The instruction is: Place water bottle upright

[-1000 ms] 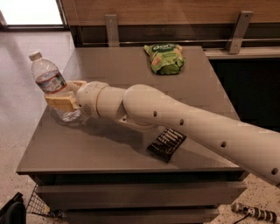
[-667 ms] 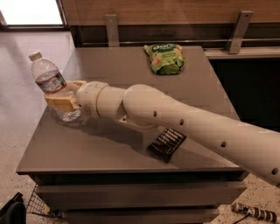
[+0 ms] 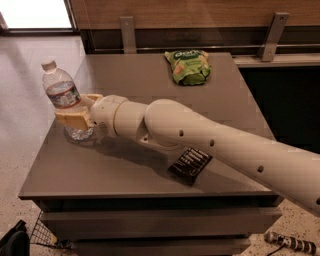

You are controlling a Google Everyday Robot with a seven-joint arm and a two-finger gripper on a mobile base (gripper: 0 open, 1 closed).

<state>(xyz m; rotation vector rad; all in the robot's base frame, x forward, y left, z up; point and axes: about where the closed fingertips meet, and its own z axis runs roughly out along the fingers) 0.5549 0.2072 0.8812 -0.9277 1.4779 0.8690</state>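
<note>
The grey counter (image 3: 150,90) fills the middle of the frame, with pale floor (image 3: 22,75) at the left and a wooden wall (image 3: 200,12) along the top. The arm (image 3: 200,135) reaches across it from the lower right. Near the left edge the water bottle (image 3: 61,92) stands almost upright, its cap leaning slightly to the upper left and its base apparently resting on the counter. The pincer (image 3: 76,111) is closed around its lower body.

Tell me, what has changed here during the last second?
The water bottle, gripped by the hand, tipped slightly toward upright: its cap moved a little to the right, though it still leans left. The hand kept its hold near the left edge of the table. The green bag and the dark packet stayed in place.
</note>
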